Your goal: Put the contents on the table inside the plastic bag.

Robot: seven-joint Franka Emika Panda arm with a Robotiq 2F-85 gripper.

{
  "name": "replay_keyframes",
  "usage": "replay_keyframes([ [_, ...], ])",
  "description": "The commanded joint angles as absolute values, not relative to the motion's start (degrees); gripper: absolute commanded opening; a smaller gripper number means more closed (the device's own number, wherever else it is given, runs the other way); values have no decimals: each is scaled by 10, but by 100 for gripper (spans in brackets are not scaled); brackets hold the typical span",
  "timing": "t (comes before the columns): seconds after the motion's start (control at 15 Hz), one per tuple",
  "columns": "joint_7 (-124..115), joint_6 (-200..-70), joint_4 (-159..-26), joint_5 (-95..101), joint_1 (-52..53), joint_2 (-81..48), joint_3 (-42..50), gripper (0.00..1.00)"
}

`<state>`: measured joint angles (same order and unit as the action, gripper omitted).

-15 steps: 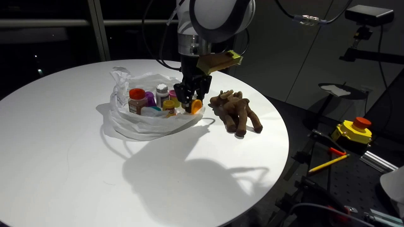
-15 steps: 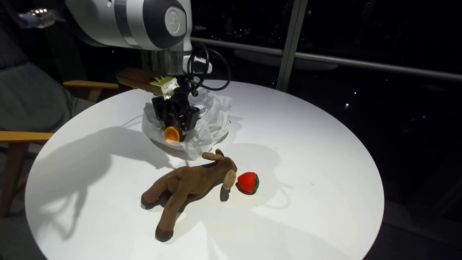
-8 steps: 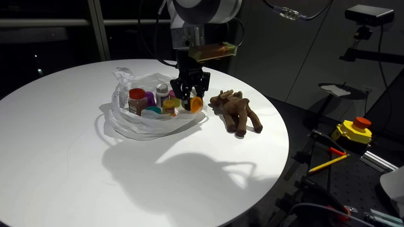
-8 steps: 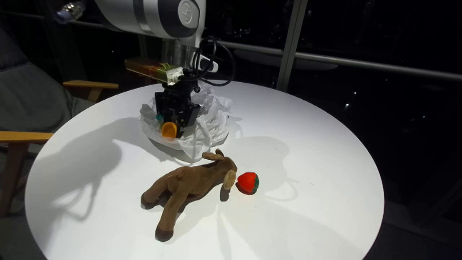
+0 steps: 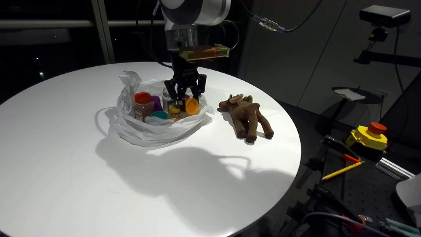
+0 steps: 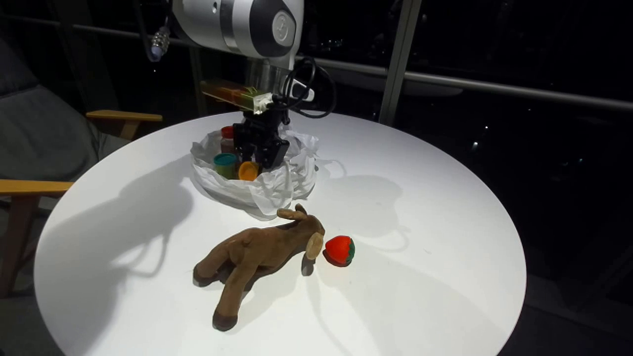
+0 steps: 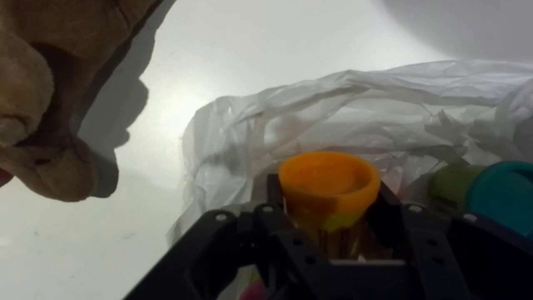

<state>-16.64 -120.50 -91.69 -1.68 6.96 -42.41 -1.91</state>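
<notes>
Grasping the orange-lidded tub [image 7: 327,204] in the gripper [image 7: 329,189], lower centre of the wrist view, framed by the bag [image 7: 222,129].

In both exterior views I have a round, smooth white tabletop [image 5: 65,171] with broad grey shadows [image 5: 197,177] falling across it. A crumpled, translucent white plastic bag [image 5: 154,135] sits directly on it with its mouth open upward, and near the bag lies a brown, four-legged plush animal [image 6: 267,247], a strip of white surface showing between the two in my wrist view. Just beside the animal's head, in an exterior view, I see a red strawberry-shaped piece with a green cap [image 6: 339,249] resting on the tabletop; I cannot tell whether the two touch.
</notes>
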Motion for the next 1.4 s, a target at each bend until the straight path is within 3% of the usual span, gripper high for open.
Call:
replay_keyframes([
  [0.0, -158, -1183, -863, -36, 67, -438, -23, 77],
  [0.13, -154, -1194, -876, -42, 64, -418, -26, 95],
  [0.2, -153, -1200, -887, -43, 64, -405, -26, 100],
  [0.8, -164, -1265, -1104, -35, 67, -235, -10, 100],
  [1.33, -208, -1563, -1362, 58, 60, -131, 56, 100],
])
